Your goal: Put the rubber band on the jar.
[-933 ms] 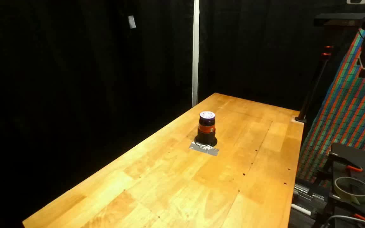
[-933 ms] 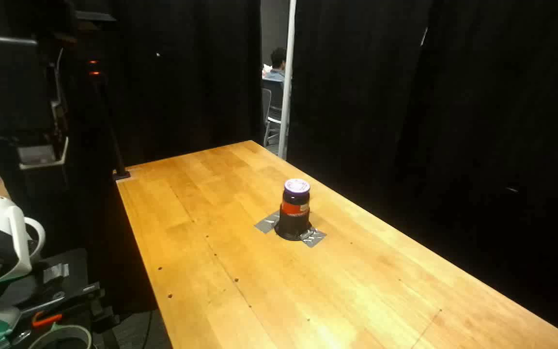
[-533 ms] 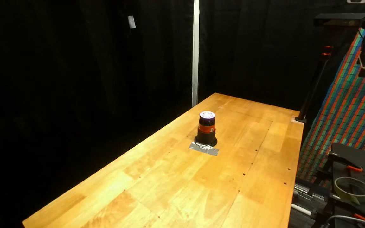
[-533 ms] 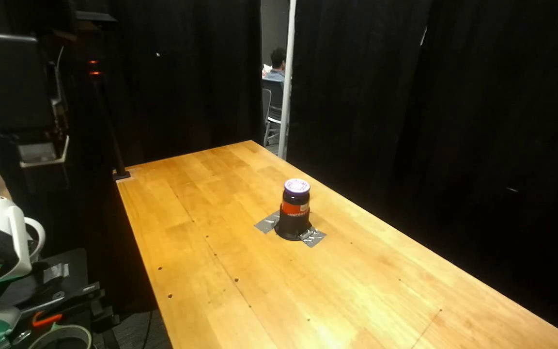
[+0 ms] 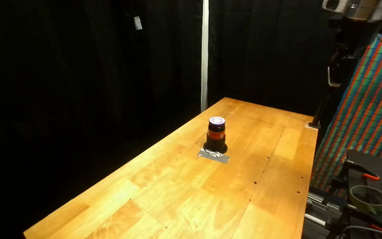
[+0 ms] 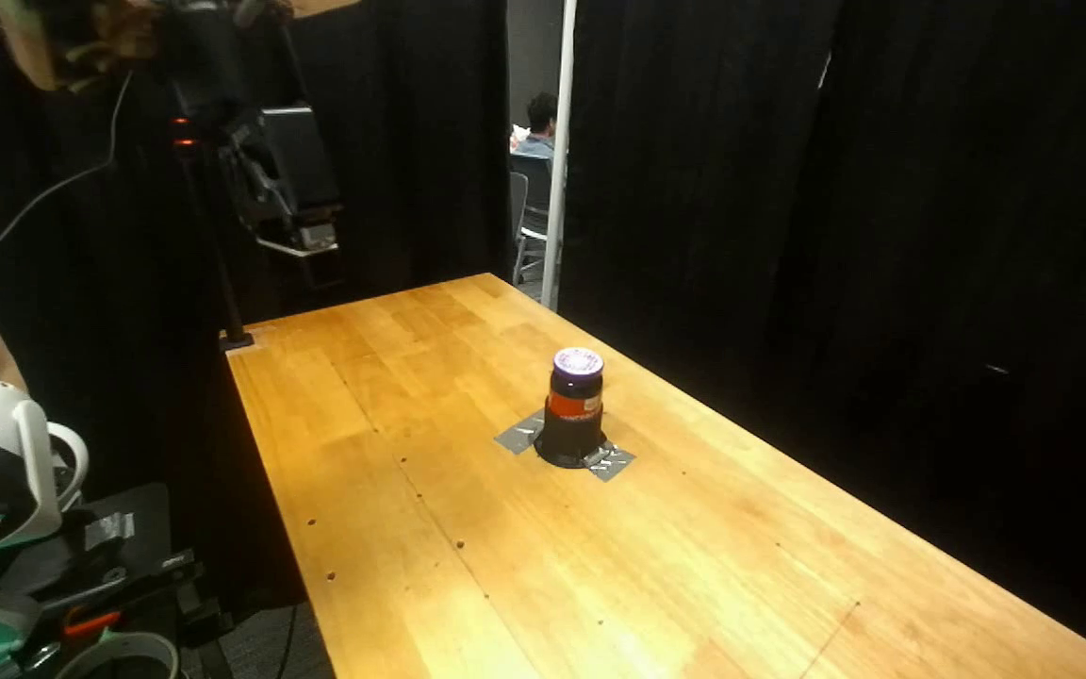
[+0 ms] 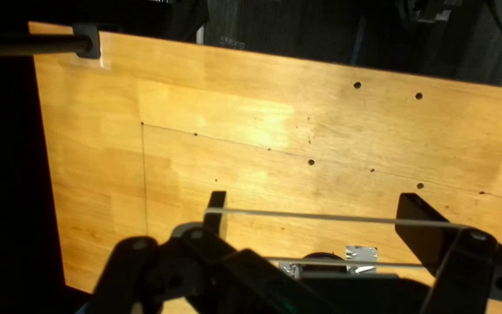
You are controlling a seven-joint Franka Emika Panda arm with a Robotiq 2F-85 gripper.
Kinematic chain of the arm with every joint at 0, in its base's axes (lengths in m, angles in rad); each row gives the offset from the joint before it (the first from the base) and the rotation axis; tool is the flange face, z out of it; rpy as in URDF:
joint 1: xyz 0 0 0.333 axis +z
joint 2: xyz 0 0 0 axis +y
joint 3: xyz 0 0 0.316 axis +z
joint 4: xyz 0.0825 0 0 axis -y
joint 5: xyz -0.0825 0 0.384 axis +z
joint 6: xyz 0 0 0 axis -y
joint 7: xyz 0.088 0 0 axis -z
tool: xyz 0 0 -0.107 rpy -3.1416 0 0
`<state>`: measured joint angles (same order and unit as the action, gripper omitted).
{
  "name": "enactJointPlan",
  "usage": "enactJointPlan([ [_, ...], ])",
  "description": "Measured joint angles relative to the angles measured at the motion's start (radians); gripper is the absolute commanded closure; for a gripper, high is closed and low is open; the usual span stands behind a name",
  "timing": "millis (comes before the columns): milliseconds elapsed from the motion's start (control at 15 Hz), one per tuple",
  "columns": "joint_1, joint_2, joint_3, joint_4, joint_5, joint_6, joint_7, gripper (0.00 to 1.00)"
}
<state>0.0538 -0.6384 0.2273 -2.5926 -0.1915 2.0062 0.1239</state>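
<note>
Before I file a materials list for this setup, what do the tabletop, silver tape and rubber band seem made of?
Tabletop: wood, probably varnished; grain, joined strips and sheen show. Silver tape: likely plastic-faced duct tape; creases glint. Rubber band: probably matte rubber; pale strands stretched straight.

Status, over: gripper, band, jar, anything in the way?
Gripper open, rubber band stretched across it. Jar upright, unbanded. Possible snag: silver tape at its base.

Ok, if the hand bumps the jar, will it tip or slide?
The jar probably won't slide: tape seems to fix its flared dark base to the table. That base should resist tipping, but the jar stands taller than wide, so a knock at the lid might rock it.
</note>
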Motion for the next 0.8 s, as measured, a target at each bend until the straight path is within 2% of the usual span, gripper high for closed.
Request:
enactJointPlan([
  [267,-0.023,0.247,0.1,0.119,-0.029,0.138,0.102,0.0],
  [400,-0.033,0.375,0.127,0.198,-0.069,0.203,0.168,0.0],
  [600,-0.03,0.565,0.121,0.328,-0.175,0.285,0.273,0.0],
  [800,0.0,0.749,0.068,0.476,-0.265,0.313,0.34,0.0],
])
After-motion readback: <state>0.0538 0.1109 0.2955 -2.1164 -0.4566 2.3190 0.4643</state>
